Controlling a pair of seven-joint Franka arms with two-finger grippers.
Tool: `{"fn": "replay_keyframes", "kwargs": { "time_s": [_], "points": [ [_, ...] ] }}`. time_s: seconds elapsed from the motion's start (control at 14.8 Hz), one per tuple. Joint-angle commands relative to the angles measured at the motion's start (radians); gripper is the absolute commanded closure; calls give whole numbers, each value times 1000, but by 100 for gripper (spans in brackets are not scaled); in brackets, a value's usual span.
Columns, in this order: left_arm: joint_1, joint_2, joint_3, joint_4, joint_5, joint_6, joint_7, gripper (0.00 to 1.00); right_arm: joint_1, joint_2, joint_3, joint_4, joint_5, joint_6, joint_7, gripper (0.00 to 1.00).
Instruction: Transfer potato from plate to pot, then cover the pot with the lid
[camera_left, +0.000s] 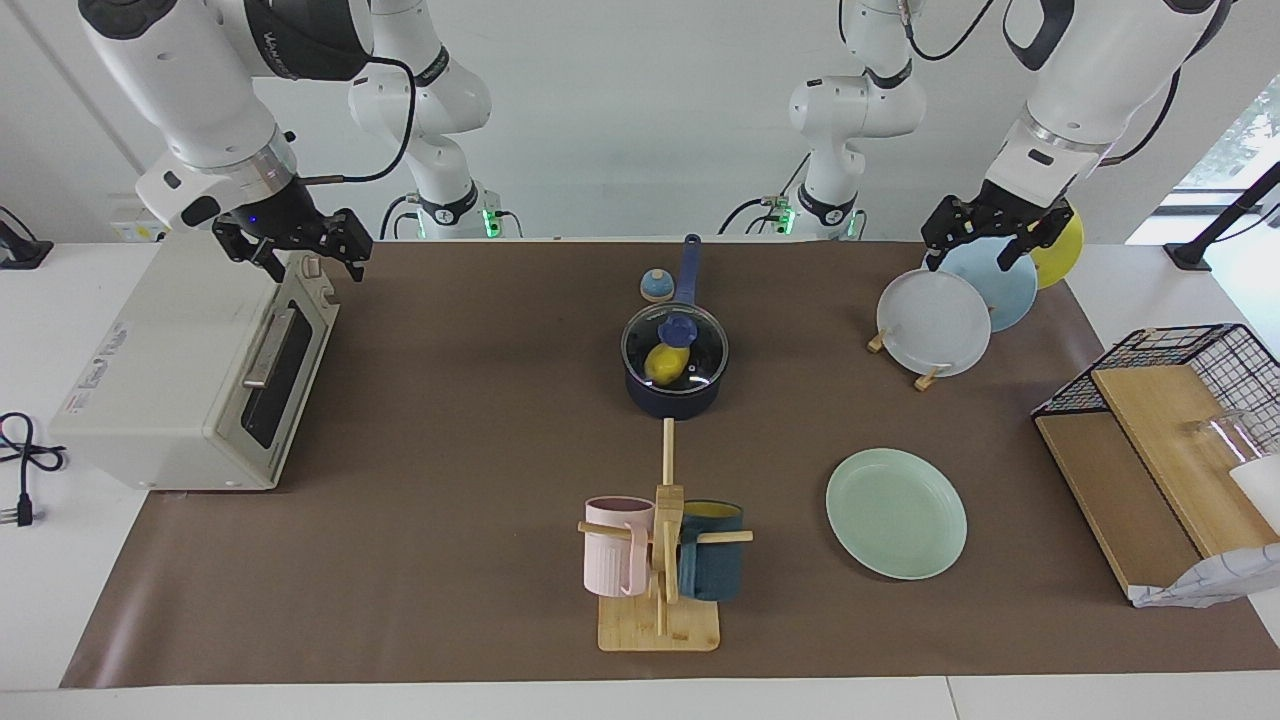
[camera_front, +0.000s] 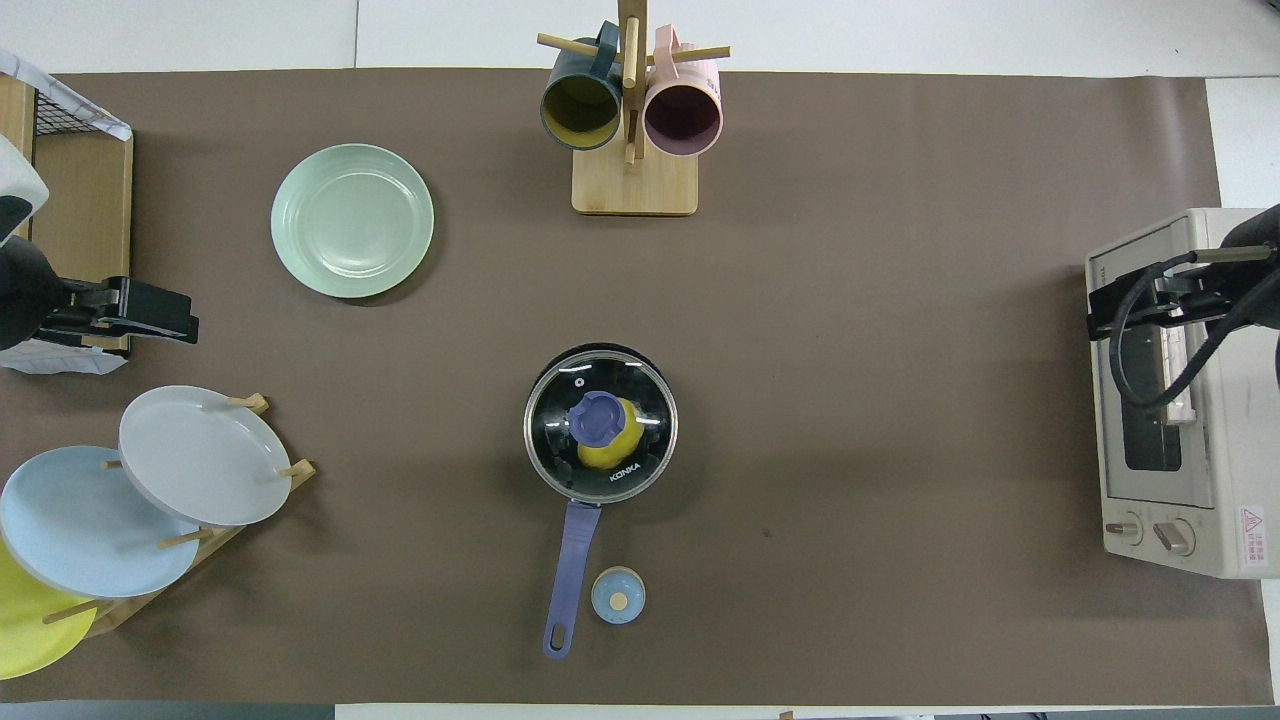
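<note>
The dark navy pot (camera_left: 676, 392) (camera_front: 548, 400) stands mid-table, its long blue handle pointing toward the robots. The glass lid (camera_left: 700, 340) (camera_front: 640, 400) with its blue knob sits on the pot. Through the glass I see the yellow potato (camera_left: 664, 363) (camera_front: 606, 452) inside. The mint-green plate (camera_left: 896, 512) (camera_front: 352, 220) lies bare, farther from the robots toward the left arm's end. My right gripper (camera_left: 310, 265) (camera_front: 1120, 305) hangs open and empty over the toaster oven's top. My left gripper (camera_left: 975, 255) (camera_front: 150, 312) waits open and empty above the plate rack.
A toaster oven (camera_left: 190, 370) sits at the right arm's end. A wooden mug stand (camera_left: 660, 560) with two mugs is farther out than the pot. Upright plates fill a rack (camera_left: 935, 325); a wire basket with boards (camera_left: 1160, 400) is beside it. A small bell (camera_left: 655, 286) stands by the pot handle.
</note>
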Motion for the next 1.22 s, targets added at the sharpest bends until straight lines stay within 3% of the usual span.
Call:
{"fn": "replay_keyframes", "kwargs": {
  "time_s": [0.0,1.15],
  "points": [
    [2,0,-3,4,-3,-11,1,0,8,-15,-11,-8,19,-23,8,0],
    [9,-3,-1,4,-3,-18,1,0,-39,-77,-15,-33,48,-35,-27,0]
  ]
}}
